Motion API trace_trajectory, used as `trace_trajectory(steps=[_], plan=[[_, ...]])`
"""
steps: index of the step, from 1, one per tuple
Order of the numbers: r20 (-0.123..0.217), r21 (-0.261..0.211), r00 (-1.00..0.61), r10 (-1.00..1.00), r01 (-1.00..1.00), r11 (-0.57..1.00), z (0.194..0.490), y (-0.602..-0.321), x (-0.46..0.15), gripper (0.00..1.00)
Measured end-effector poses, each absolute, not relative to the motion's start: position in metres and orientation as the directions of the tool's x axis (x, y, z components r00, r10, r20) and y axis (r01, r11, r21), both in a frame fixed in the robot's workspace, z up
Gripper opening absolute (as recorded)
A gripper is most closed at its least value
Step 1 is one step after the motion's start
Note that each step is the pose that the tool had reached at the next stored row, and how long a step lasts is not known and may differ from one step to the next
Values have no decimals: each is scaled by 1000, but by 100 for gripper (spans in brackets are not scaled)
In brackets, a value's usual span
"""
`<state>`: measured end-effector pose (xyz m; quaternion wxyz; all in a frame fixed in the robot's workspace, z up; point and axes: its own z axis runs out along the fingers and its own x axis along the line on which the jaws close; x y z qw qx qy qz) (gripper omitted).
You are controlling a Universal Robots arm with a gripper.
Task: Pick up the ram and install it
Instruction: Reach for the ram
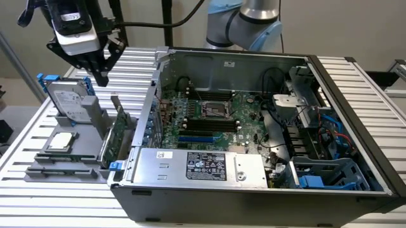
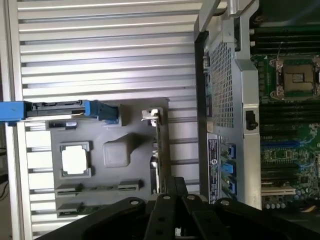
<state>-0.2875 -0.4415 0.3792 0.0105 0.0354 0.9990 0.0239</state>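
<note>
gripper point(image 1: 101, 75) hangs over grey tray point(image 1: 82, 173), clear of it, fingers pressed together with nothing between | tray, at exterior view's left of open computer case point(image 1: 254, 199), holds hard drive point(image 1: 66, 102), processor chip point(image 1: 60, 141), upright expansion card point(image 1: 114, 137) and the ram point(image 1: 65, 157), in a narrow slot just beside the processor chip | case holds motherboard point(image 1: 216, 114), power supply point(image 1: 197, 166)
</note>
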Motion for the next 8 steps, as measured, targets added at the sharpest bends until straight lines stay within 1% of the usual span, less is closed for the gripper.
trace_trajectory(steps=[8], plan=[[-19, 47, -997, 71, 70, 996, 373, -449, -316, 0]])
